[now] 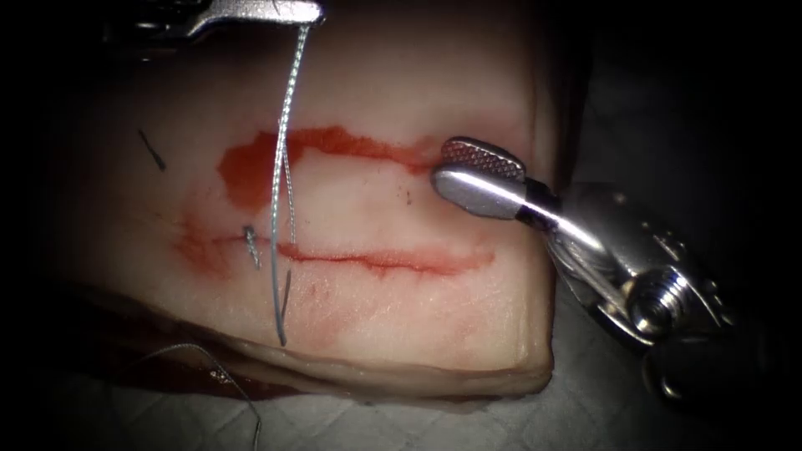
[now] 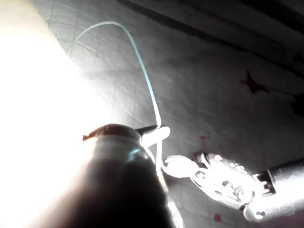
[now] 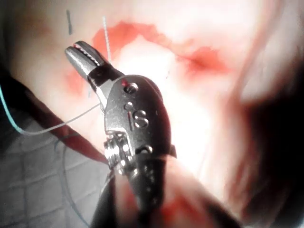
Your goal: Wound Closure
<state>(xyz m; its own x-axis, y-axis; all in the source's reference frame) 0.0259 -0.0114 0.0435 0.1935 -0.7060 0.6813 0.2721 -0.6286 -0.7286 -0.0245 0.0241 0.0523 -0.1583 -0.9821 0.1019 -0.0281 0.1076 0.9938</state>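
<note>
The tissue bears a horizontal cut, with red fluid smeared above its left end. At the far edge my left tool is shut on the thread. From there the thread hangs slack, crosses the left end of the cut and ends near the tissue's front edge. A short thread stub sticks out just left of it. My right tool hovers above the right end of the cut, jaws slightly apart and holding nothing. In the right wrist view the same tool is over the fluid.
Grey cloth lies under the tissue, and a thin strand curls over it at the front left. A dark short mark sits on the tissue's left side. The left wrist view has the right tool close beside the thread.
</note>
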